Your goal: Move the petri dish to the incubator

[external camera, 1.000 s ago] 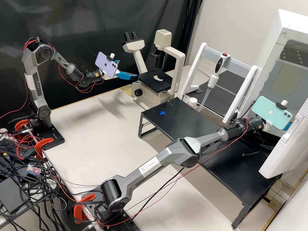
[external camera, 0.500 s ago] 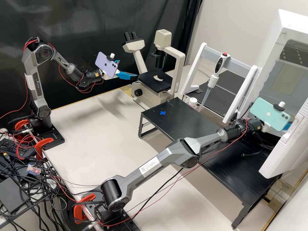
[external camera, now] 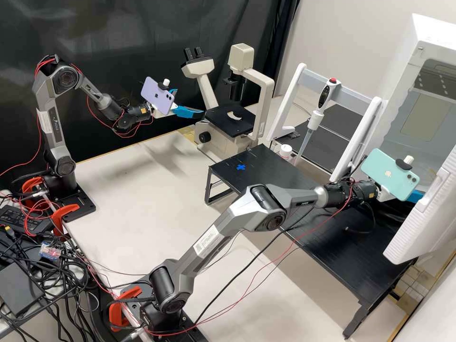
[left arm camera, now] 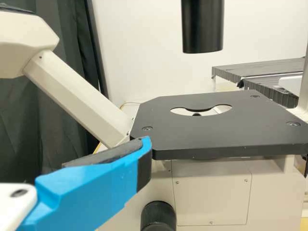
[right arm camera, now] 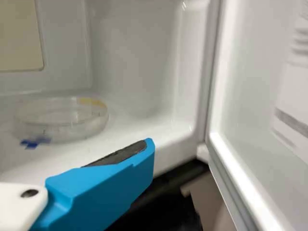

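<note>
Petri dish point(right arm camera: 60, 120) lies flat inside the incubator point(external camera: 403, 90), beside a blue mark point(right arm camera: 33, 143), inward of the floor's front edge and apart from the corner by the open door point(external camera: 422, 213). What's changed is the right end effector point(external camera: 416, 195): it has drawn back a little, fingers spread and empty (so the placing looks done). Clearing the door likely comes next; brushing it is the risk. Left end effector point(external camera: 190, 102), also spread, hangs near the microscope point(external camera: 221, 147).
</note>
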{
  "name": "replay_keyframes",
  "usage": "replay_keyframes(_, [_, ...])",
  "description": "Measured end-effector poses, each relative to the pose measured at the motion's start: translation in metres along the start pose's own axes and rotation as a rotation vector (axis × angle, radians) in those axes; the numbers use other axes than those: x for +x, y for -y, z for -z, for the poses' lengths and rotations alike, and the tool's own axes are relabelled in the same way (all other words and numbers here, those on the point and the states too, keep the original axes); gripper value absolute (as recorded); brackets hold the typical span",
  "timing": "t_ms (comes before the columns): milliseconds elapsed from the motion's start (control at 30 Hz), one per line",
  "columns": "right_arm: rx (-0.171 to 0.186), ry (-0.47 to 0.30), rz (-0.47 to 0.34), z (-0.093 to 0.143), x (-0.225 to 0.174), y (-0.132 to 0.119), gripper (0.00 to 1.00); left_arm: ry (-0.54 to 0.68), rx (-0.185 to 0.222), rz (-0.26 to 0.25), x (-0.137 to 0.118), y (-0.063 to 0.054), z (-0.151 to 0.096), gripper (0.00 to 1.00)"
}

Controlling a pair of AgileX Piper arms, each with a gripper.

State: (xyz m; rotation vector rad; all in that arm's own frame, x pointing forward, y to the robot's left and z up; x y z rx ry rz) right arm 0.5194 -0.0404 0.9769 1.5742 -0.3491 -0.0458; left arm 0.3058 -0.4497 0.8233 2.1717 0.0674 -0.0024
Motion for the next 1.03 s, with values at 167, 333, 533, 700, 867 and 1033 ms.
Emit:
replay_keyframes(167, [0.032, -0.062, -0.003, -0.015, -0.041, -0.006, 1.0, 0.0, 0.0, 0.0, 0.0, 0.0, 0.0, 1.0])
replay_keyframes(333, [0.064, -0.111, -0.005, -0.022, -0.086, -0.01, 1.0, 0.0, 0.0, 0.0, 0.0, 0.0, 0.0, 1.0])
replay_keyframes(533, [0.056, -0.228, -0.017, -0.016, -0.149, -0.001, 1.0, 0.0, 0.0, 0.0, 0.0, 0.0, 0.0, 1.0])
replay_keyframes(700, [0.038, -0.331, -0.037, -0.01, -0.214, 0.015, 1.0, 0.0, 0.0, 0.0, 0.0, 0.0, 0.0, 1.0])
replay_keyframes(867, [0.075, -0.393, -0.052, -0.004, -0.271, 0.032, 1.0, 0.0, 0.0, 0.0, 0.0, 0.0, 0.0, 1.0])
replay_keyframes(1033, [0.111, -0.436, -0.025, -0.003, -0.306, 0.041, 1.0, 0.0, 0.0, 0.0, 0.0, 0.0, 0.0, 1.0])
